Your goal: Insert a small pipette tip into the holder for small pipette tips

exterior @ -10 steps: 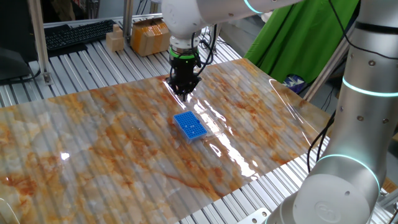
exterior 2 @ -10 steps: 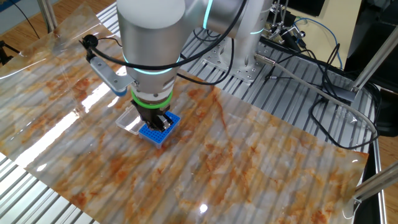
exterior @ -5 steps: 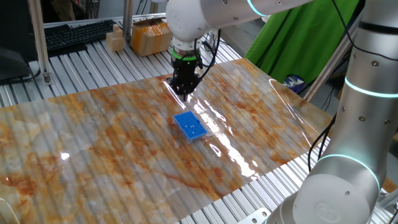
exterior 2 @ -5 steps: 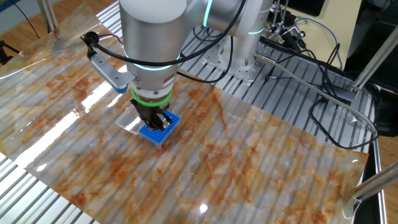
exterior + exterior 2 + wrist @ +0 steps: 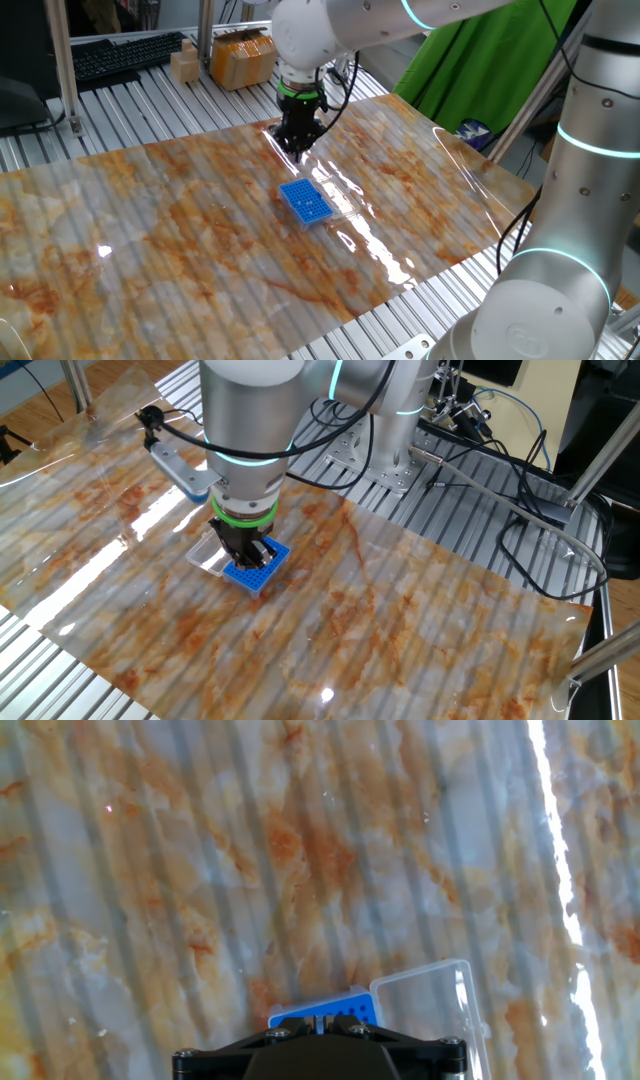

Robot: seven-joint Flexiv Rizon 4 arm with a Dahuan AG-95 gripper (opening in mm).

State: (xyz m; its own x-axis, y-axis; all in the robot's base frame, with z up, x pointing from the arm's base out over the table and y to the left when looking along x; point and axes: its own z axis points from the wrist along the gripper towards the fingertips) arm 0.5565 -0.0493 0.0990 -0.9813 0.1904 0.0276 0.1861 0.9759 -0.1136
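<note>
Small bright blue rectangular pipette tip holder (image 5: 305, 203), gridded top, flat on marbled sheet, clear lid open alongside

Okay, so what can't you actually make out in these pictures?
- Small pipette tip: too small to see in either fixed view; the hand view shows the fingertips, but no tip can be made out there.
- Black two-finger hand: its jaws look shut, but anything pinched between them is unresolved.
- Small bright blue rectangular rack: the hand covers part of it in the other fixed view; the hand's body hides most of it in the hand view.
- Clear plastic lid: glare washes it out in one fixed view.
</note>
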